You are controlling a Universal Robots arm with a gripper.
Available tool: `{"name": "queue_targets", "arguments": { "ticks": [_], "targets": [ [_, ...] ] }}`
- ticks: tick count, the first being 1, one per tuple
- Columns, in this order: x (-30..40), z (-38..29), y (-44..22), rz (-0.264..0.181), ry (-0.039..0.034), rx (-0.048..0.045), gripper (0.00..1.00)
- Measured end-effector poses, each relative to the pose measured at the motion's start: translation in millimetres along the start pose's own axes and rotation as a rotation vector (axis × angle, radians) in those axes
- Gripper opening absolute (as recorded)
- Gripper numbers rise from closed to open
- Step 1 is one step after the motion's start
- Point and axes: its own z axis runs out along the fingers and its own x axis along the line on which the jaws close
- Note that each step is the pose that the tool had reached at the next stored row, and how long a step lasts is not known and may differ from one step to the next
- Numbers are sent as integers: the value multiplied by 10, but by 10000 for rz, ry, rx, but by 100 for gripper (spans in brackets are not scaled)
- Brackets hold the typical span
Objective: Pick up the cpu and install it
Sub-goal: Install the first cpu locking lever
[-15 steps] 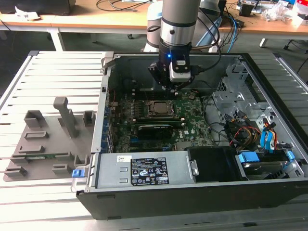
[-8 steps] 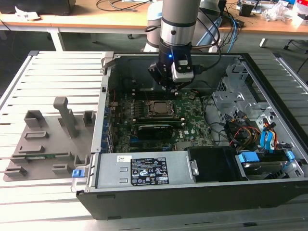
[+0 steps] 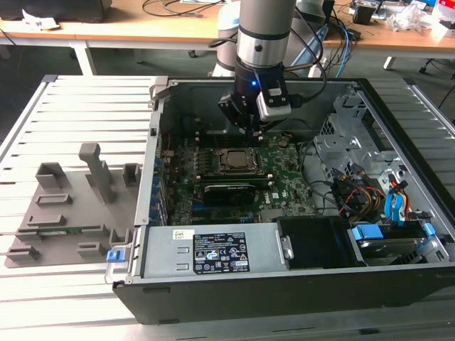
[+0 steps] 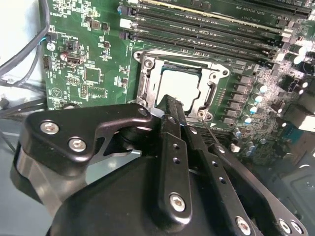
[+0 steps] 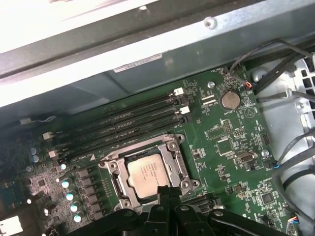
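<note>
1. The cpu (image 5: 147, 174) is seen lying flat inside its socket frame (image 5: 178, 147) on the motherboard (image 5: 226, 137), with the silvery top plate facing up.
2. The pick-up and the placing into the socket are therefore judged to be done.
3. The claw (image 5: 168, 189) is held above the cpu. In both wrist views its fingers are drawn together with nothing gripped between them.
4. In the exterior view the arm is seen reaching down into the open computer case (image 3: 398, 114), directly over the socket.
5. Whether the socket's latch has been locked cannot be told, so that part of the installing may be left.
6. The grey fixture (image 3: 71, 206) on the tabletop (image 3: 71, 106) is seen well apart from the claw.
</note>
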Motion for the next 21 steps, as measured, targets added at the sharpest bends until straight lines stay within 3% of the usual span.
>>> {"name": "queue_targets", "arguments": {
  "ticks": [21],
  "targets": [
    [0,0,0,-1900,-23,-18,11]
  ]
}}
